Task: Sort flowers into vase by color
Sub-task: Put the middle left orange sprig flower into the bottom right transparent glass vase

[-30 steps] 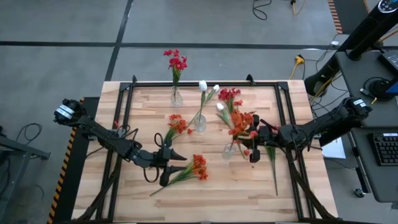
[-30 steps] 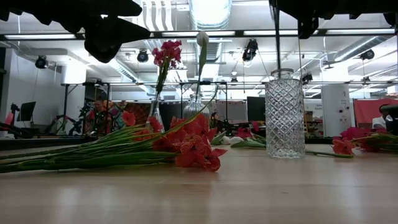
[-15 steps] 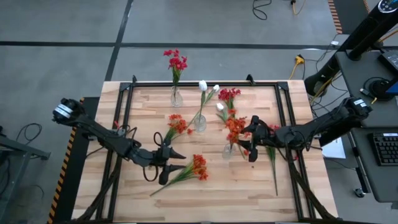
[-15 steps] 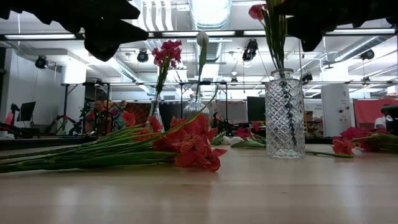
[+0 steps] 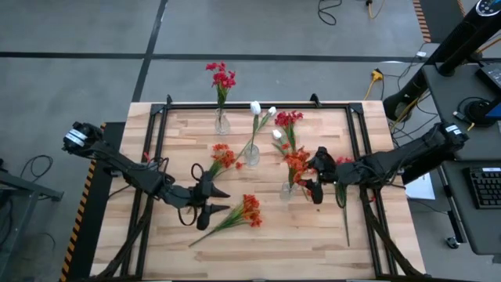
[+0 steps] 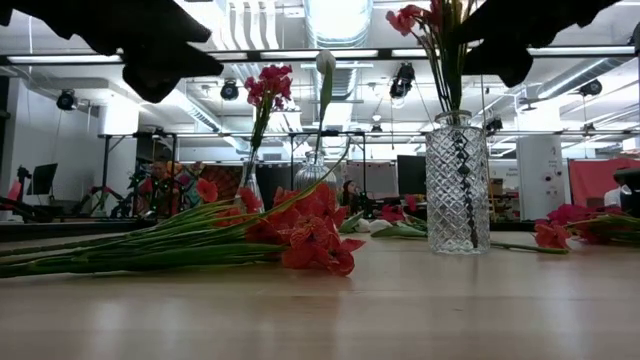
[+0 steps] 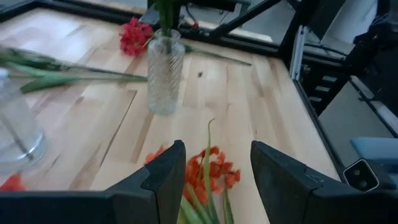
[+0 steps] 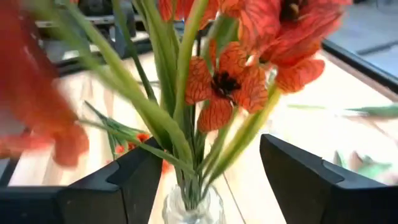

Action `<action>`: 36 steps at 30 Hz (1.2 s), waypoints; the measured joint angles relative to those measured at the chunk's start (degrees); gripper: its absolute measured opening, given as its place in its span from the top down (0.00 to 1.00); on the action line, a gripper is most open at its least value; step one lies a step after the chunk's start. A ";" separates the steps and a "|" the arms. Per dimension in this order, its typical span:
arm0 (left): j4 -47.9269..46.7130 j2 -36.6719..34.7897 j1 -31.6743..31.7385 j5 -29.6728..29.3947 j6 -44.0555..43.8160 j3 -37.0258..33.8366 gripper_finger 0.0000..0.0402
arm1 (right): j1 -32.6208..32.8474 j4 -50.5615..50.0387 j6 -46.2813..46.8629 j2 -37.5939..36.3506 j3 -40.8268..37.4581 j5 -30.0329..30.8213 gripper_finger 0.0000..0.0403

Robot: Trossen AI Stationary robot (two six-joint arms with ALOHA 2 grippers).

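Observation:
Orange-red flowers (image 8: 224, 84) stand with their stems in the cut-glass vase (image 6: 458, 185). My right gripper (image 8: 211, 180) is open, with a finger on either side of those stems just above the vase mouth, touching nothing. My left gripper (image 7: 211, 180) is open and hovers over a loose orange-red flower (image 5: 247, 211) lying on the table. At the far side, crimson flowers (image 5: 221, 77) stand in one vase (image 5: 222, 121). White buds (image 5: 255, 107) stand in another vase (image 5: 251, 155).
Loose flowers lie on the wooden table (image 5: 156, 141): an orange-red one (image 5: 221, 157) near the middle, a crimson one (image 5: 288, 119) and a white bud (image 5: 277, 135) at the far right. Another crimson stem (image 5: 344, 196) lies under my right arm. A black frame (image 5: 235, 104) edges the table.
My right gripper has let the orange-red flowers down into the cut-glass vase, stems first. It has then opened and let go, tipping from pointing down toward level. The flowers now stand upright in the vase, which held nothing a second ago.

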 joint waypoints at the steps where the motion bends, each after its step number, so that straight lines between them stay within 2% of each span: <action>1: -1.74 -0.47 0.15 -0.04 -0.74 0.10 0.59 | 0.00 -2.11 0.84 0.00 0.87 0.00 0.35; 7: -18.68 -2.61 0.31 -3.80 -9.34 3.35 0.59 | 0.01 -13.66 5.83 0.00 5.70 0.00 0.34; 13: -44.43 -1.14 0.37 -5.43 -27.64 7.88 0.59 | 0.01 -23.19 11.43 0.00 8.47 -0.03 0.36; 16: -52.57 0.58 0.70 -5.38 -36.02 8.31 0.59 | 0.01 -27.75 14.45 0.00 9.32 -0.18 0.36; 19: -54.33 2.06 2.28 -5.40 -39.96 7.64 0.59 | 0.01 -31.63 16.87 0.00 10.04 -0.19 0.36; 24: -53.71 6.14 5.65 -5.24 -38.75 7.45 0.59 | 0.01 -35.65 19.59 0.00 10.54 -1.05 0.37; 31: -49.48 15.14 6.65 -1.78 -35.83 7.61 0.59 | 0.01 -37.10 22.13 0.00 10.73 -7.39 0.37; 36: -49.44 20.18 6.65 0.22 -37.11 8.01 0.59 | 0.01 -37.12 22.10 0.00 10.68 -9.38 0.37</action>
